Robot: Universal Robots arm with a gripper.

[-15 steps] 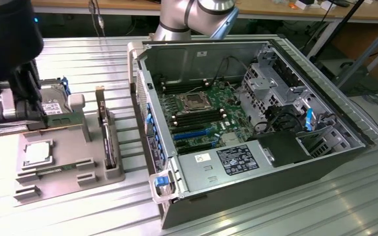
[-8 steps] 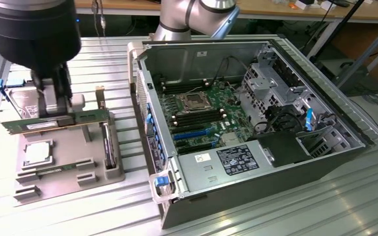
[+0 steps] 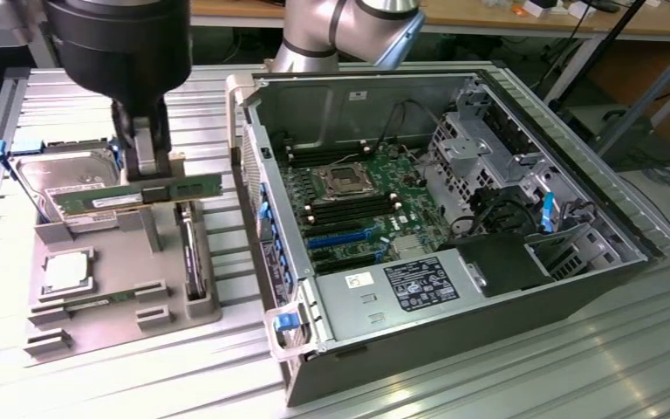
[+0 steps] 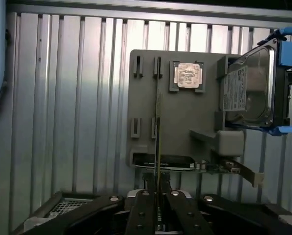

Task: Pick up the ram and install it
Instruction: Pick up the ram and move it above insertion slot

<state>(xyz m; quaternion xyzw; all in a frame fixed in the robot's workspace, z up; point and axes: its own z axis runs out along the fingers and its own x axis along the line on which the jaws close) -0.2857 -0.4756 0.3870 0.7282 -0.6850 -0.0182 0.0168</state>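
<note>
My gripper (image 3: 154,179) hangs above the grey holder tray (image 3: 126,262) at the exterior view's left, shut on the ram (image 3: 137,195). The ram is a long green stick with a white label, held level and lifted off the tray. The wrist view has this ram (image 4: 158,137) edge-on as a thin line between my fingertips, with the gripper (image 4: 158,196) closed around it. A second, similar green stick (image 3: 100,303) lies in the tray's front holders. The open computer case (image 3: 568,262) stands to the exterior view's right, with dark memory slots (image 3: 347,209) on its motherboard (image 3: 370,236).
On the tray sit a hard drive (image 3: 62,173) (image 4: 251,88) with blue rails, a square silver processor chip (image 3: 65,269) (image 4: 187,76) and an upright card (image 3: 195,262). The case wall (image 3: 268,218) rises between the tray and the motherboard. Ribbed metal tabletop (image 3: 487,375) surrounds everything.
</note>
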